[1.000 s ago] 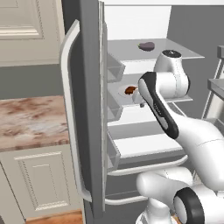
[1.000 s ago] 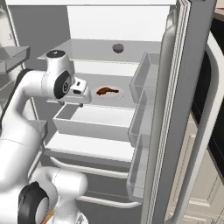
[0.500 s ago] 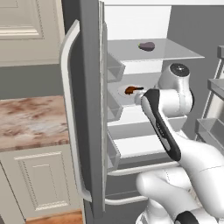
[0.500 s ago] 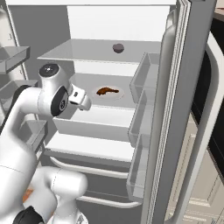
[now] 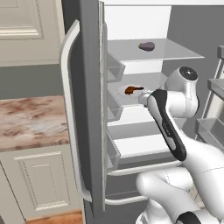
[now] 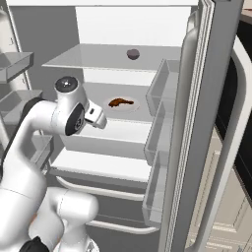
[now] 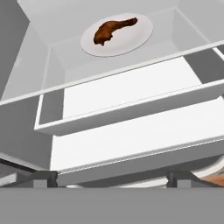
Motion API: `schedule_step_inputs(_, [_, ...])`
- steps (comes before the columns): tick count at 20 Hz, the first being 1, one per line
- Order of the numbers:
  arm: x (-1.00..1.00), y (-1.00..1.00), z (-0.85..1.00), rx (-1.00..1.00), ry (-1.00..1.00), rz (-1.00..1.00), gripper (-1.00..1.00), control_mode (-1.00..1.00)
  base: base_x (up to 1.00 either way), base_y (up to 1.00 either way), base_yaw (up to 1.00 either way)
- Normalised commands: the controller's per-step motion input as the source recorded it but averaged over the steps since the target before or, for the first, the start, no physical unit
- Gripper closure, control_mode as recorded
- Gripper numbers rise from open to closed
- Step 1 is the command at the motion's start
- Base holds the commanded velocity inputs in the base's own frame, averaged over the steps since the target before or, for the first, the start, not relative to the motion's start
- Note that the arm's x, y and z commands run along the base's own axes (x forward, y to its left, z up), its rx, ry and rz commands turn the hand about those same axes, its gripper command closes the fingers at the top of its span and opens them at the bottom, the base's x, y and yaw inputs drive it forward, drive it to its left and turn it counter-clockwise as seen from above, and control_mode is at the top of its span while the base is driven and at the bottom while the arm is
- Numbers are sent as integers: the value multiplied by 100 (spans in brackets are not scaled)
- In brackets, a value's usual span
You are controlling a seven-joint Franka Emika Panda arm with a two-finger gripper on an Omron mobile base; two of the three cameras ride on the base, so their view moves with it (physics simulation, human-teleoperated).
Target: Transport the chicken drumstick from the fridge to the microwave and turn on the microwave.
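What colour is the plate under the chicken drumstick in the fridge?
White. The plate under the reddish-brown chicken drumstick shows best in the hand view.

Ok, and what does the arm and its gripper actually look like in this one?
A glossy white rounded-link arm with a dark grey strip along the forearm, a round dark grey joint cap on top, and a small white gripper with two dark fingertips.

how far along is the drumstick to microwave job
Done: the fridge doors stand open. In hand: the open, empty gripper points toward the drumstick, which lies on its white plate on a shelf. Left: grab it, carry it to the microwave, start it.
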Motion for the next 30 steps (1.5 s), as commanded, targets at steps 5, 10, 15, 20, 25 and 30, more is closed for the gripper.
schedule_step_inputs(5, [13, 0, 1, 2, 0, -3, -100, -100, 0, 0, 0])
schedule_step_inputs(10, [31, 0, 1, 0, 0, -9, -100, -100, 0, 0, 0])
schedule_step_inputs(15, [33, -1, 6, 0, 0, -10, -100, -100, 0, 0, 0])
schedule_step_inputs(20, [33, -5, 11, 0, 2, -7, -100, -100, 0, 0, 0])
schedule_step_inputs(25, [38, -1, 1, 0, 2, -6, -100, -100, 0, 0, 0])
schedule_step_inputs(30, [45, 0, 0, 0, 2, -5, -100, -100, 0, 0, 0])
